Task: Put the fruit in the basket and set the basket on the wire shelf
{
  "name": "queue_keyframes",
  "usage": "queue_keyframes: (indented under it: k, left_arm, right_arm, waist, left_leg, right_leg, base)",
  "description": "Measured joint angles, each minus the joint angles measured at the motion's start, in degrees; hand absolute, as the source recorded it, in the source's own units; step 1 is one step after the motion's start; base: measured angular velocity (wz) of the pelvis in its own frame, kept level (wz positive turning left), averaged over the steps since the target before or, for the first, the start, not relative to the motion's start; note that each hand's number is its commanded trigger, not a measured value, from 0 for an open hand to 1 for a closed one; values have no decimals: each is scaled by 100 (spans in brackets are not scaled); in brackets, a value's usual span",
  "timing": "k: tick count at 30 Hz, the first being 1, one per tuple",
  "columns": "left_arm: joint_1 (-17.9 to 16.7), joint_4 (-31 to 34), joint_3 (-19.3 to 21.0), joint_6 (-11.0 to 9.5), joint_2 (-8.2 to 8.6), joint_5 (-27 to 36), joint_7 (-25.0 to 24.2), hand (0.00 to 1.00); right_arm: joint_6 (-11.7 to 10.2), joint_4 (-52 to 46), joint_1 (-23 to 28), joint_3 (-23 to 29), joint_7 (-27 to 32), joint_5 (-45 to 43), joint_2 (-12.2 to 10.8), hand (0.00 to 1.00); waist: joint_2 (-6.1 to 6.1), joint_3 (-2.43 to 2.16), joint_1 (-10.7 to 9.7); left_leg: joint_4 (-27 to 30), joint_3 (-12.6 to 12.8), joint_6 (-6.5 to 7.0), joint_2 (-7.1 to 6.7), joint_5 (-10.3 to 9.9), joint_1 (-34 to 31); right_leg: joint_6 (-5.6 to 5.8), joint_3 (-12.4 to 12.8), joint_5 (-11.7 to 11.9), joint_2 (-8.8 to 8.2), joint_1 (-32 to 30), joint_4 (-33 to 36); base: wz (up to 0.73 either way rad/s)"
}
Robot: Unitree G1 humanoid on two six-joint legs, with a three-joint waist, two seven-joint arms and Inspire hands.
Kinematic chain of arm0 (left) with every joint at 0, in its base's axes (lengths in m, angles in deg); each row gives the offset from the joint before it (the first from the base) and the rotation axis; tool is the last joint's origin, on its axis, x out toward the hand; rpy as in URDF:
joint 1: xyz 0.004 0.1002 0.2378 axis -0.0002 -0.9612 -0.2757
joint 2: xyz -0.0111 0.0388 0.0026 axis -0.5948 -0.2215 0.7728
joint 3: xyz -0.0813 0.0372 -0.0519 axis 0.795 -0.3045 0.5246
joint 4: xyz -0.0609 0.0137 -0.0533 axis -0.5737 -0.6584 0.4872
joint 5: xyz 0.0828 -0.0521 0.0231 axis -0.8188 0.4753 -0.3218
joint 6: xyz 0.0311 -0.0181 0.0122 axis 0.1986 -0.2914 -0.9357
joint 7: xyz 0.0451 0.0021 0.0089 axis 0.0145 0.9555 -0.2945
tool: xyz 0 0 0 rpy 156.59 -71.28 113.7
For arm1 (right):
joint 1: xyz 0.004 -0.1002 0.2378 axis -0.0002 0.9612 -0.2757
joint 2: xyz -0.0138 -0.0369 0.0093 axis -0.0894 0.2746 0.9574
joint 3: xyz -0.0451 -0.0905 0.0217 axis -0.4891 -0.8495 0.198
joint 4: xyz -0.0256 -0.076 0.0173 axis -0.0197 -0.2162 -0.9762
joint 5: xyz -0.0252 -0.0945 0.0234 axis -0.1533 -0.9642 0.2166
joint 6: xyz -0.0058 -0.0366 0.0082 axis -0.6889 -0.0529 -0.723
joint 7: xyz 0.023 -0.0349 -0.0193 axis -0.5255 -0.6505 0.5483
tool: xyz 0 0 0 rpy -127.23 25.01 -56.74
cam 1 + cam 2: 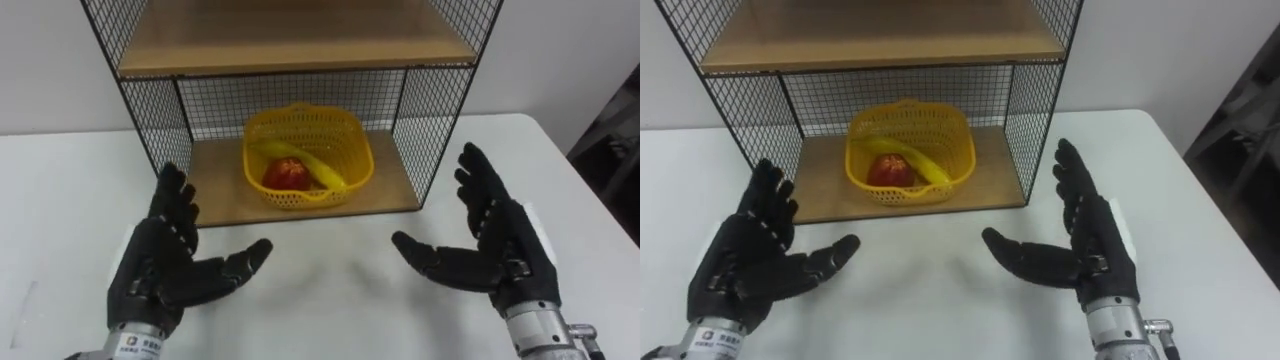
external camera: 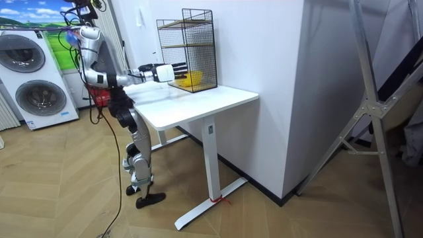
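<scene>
A yellow plastic basket (image 1: pixel 305 152) (image 1: pixel 908 147) stands on the lower wooden board of the black wire shelf (image 1: pixel 440 120) (image 1: pixel 1035 125) (image 2: pixel 187 47). Inside the basket lie a red apple (image 1: pixel 287 173) (image 1: pixel 889 170) and a banana (image 1: pixel 318 166) (image 1: pixel 923 165). My left hand (image 1: pixel 165 265) (image 1: pixel 748 262) hovers open over the white table (image 1: pixel 330 300), in front of the shelf's left side. My right hand (image 1: pixel 495 248) (image 1: pixel 1083 245) is open too, palm turned inward, in front of the shelf's right side. Both hands are empty and well clear of the basket.
An upper wooden board (image 1: pixel 290 40) spans the shelf above the basket. In the room view I stand at the table's end with both arms stretched toward the shelf; washing machines (image 2: pixel 36 76) stand behind me and a wall (image 2: pixel 264 66) rises just beyond the table.
</scene>
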Motion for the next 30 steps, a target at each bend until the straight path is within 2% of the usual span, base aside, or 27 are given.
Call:
queue_keyframes:
  k: [1, 2, 5, 7, 9, 11, 12, 18, 25, 27, 30]
  left_arm:
    - [7, 1, 16, -10, -1, 0, 75, 0]
    - [7, 4, 69, -18, 1, 3, 229, 0]
    - [4, 72, 266, -20, 4, 17, 623, 0]
    - [2, 197, 487, -57, 74, 6, 879, 0]
    - [2, 356, 841, -232, 166, 2, 1203, 0]
    - [4, 462, 1358, -485, 180, 5, 1572, 0]
    - [4, 473, 1481, -517, 181, 5, 1655, 0]
    - [-2, 605, 2490, -595, 174, 77, 2707, 0]
    - [-1, 586, 2989, -595, 174, 153, 3505, 0]
    - [-31, 430, 3112, -598, 172, 199, 3626, 0]
    - [-104, -156, 3221, -580, 168, 303, 3756, 0]
  right_arm:
    - [-49, -41, -5, 23, 88, -27, 3, 0]
    - [-179, -52, -45, 76, 273, -53, 4, 0]
    - [-267, -52, -79, 336, 764, -139, 6, 0]
    - [-307, -52, -69, 570, 1031, -203, 8, 0]
    - [-350, -54, -58, 828, 1319, -295, 11, 0]
    - [-404, -70, -64, 1152, 1701, -381, 10, 0]
    - [-405, -79, -65, 1215, 1804, -395, 12, 0]
    - [-528, -105, -67, 2090, 2985, -304, 30, 0]
    - [-545, 71, 42, 2412, 3803, -269, -16, 0]
    - [-545, 223, 128, 2475, 3956, -164, -27, 0]
    - [-486, 817, 258, 2602, 4116, 71, -101, 0]
  waist:
    - [9, -6, 20]
    - [24, 13, 35]
    - [33, 32, 37]
    - [29, 29, 72]
    - [21, 25, 124]
    - [21, 23, 162]
    - [20, 23, 166]
    - [35, 28, 214]
    - [46, 15, 161]
    - [66, 9, 170]
    - [72, 6, 170]
  left_leg:
    - [1, 1, -2, -2, 4, -28]
    - [5, 8, -3, -2, 8, -39]
    - [5, -8, -8, 1, 12, -43]
    - [-1, -7, -12, 3, 14, -33]
    - [-18, -5, -19, 3, 18, -27]
    - [-22, -9, -23, 6, 21, -24]
    - [-22, -10, -22, 7, 22, -24]
    - [-19, -109, -20, 2, 27, -52]
    - [-18, -184, -38, -1, 39, -55]
    - [-20, -188, -38, -2, 40, -55]
    - [-22, -196, -38, -1, 40, -36]
  right_leg:
    - [-1, 2, 1, 0, -28, 0]
    - [-3, 1, 2, 0, -43, 0]
    - [-3, -27, 2, -1, -39, -2]
    - [-3, -18, 2, 4, -31, -2]
    - [-3, -7, 2, 8, -36, -2]
    - [-3, -10, 2, 7, -32, -2]
    - [-3, -14, 2, 7, -31, -2]
    - [-3, -137, 1, -14, -24, -4]
    - [-2, -159, 1, -13, -9, -1]
    - [-2, -158, 1, -14, -6, 0]
    - [-1, -151, 0, -17, 15, -2]
  base:
    - [-4]
    - [0]
    - [4]
    - [-2]
    - [-2]
    - [2]
    - [4]
    - [8]
    - [4]
    - [0]
    - [0]
